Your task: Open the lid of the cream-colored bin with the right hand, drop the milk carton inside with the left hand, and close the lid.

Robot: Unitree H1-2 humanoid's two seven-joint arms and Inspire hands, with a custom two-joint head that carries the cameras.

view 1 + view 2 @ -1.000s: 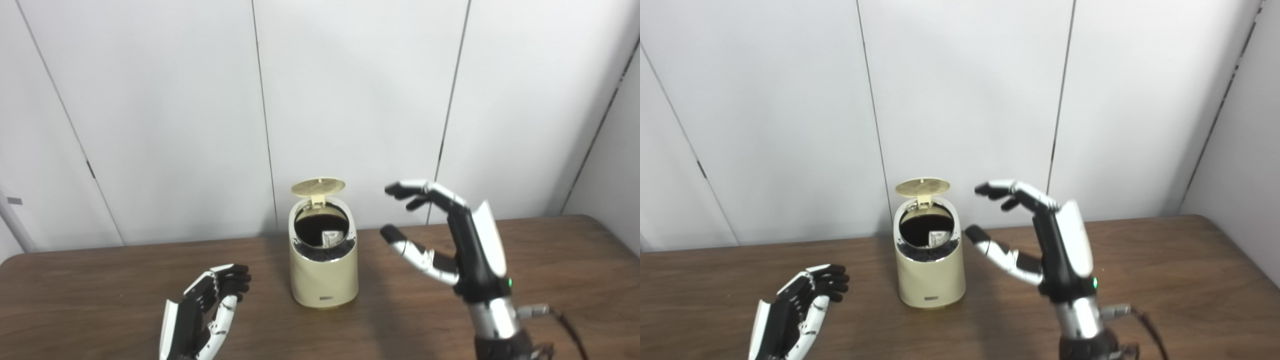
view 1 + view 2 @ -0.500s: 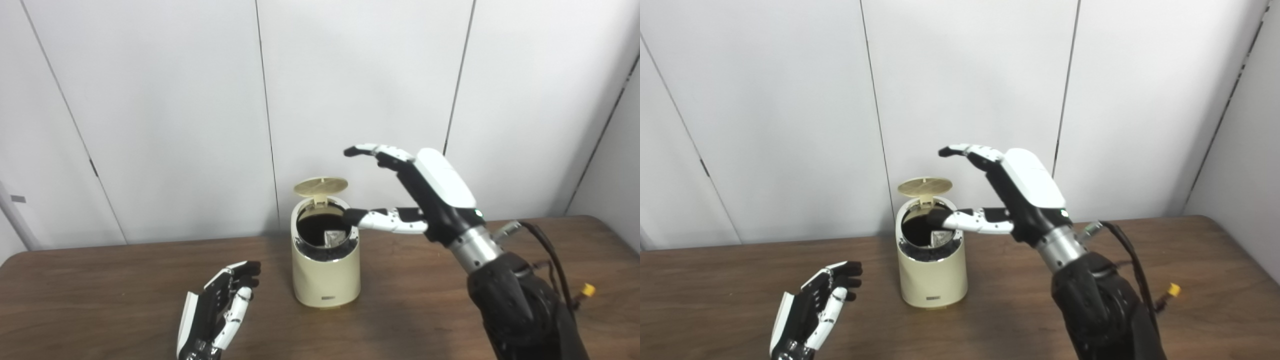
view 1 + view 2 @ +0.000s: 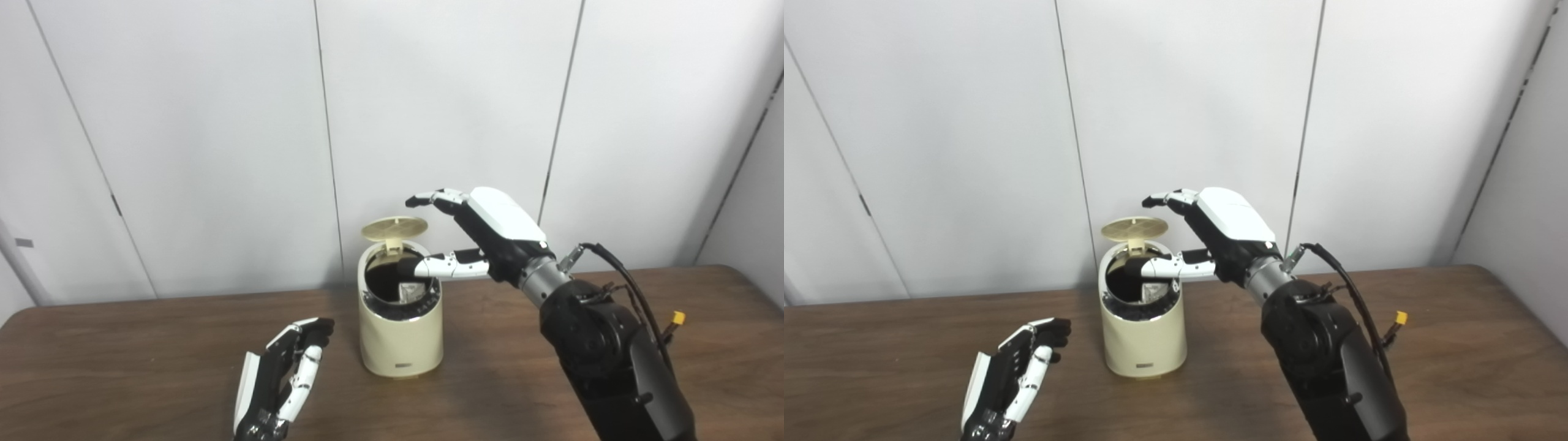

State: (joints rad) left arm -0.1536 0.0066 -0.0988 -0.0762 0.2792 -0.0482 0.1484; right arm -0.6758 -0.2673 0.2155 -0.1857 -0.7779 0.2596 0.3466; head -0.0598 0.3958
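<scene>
One cream-colored bin (image 3: 400, 331) on the tabletop (image 3: 122, 367), lid (image 3: 394, 228) raised; milk carton (image 3: 408, 291) inside. Left eye view: right hand (image 3: 484, 236) above the opening, fingers (image 3: 429, 198) spread, empty. Right eye view: left hand (image 3: 1013, 376) low, left of the bin, fingers (image 3: 1053, 334) loosely curled, holding nothing.

Lighting is even, diffuse and moderately bright, without glare. Soft shadows fall on the table (image 3: 122, 361) beside the bin (image 3: 401, 337). Focus is slightly soft throughout.
</scene>
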